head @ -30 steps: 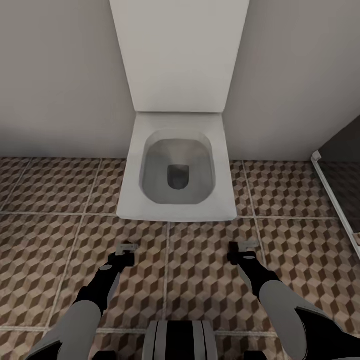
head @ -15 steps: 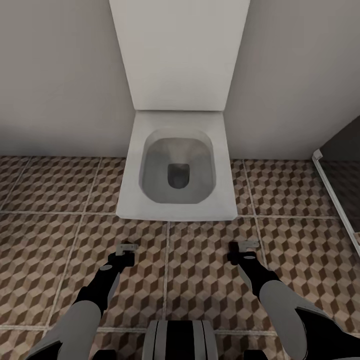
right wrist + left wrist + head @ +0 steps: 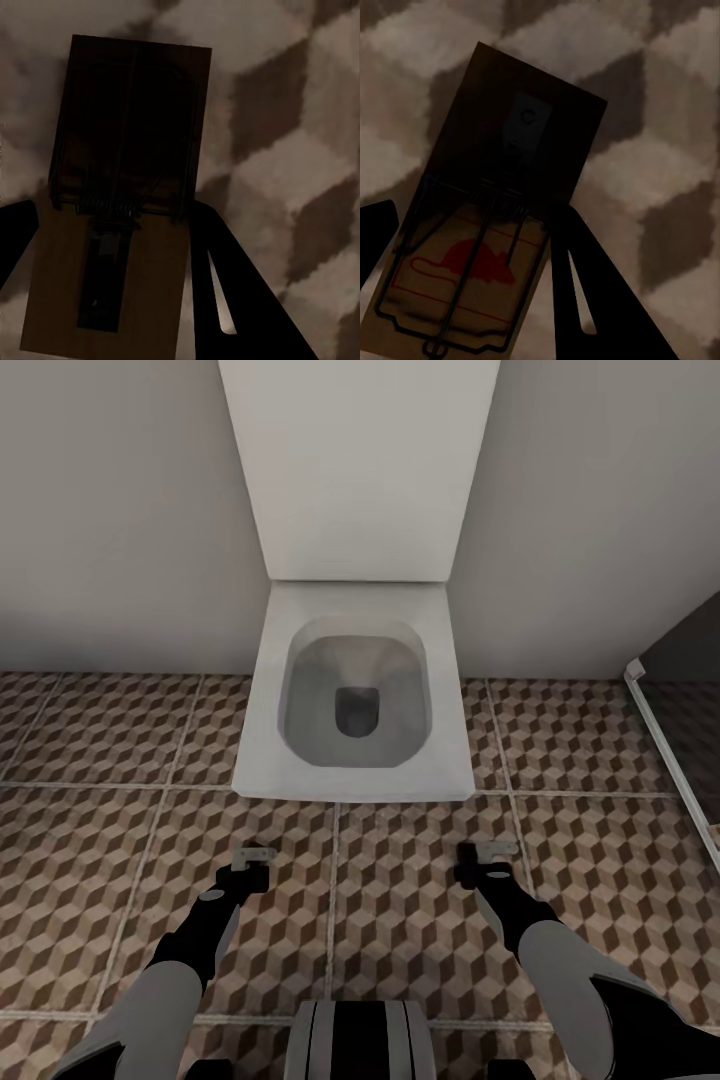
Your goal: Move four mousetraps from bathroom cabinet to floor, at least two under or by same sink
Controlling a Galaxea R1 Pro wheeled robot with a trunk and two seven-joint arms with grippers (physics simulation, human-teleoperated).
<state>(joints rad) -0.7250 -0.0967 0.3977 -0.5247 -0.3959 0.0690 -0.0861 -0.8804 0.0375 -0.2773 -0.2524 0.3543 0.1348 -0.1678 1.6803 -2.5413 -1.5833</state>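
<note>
Left wrist view puts a mousetrap (image 3: 484,225) right between the fingers of my left claw (image 3: 472,247), its tan board with the red mouse print clamped at the near end and its long axis running straight out along the fingers, over the cube-patterned bathroom floor (image 3: 660,150). My right wrist view gives the same picture: a second mousetrap (image 3: 124,202) gripped in my right claw (image 3: 112,247), board pointing forward along the fingers, wire bar at the far end. From the head view both claws, left (image 3: 252,857) and right (image 3: 492,852), hang low over the bathroom floor (image 3: 100,860), well apart, each near the front edge of the white toilet (image 3: 355,690). The dark shower base (image 3: 690,720) sits by the floor's right edge. I see no sink, so I judge neither arm is nearer to it; I need to turn the base and find it first.
</note>
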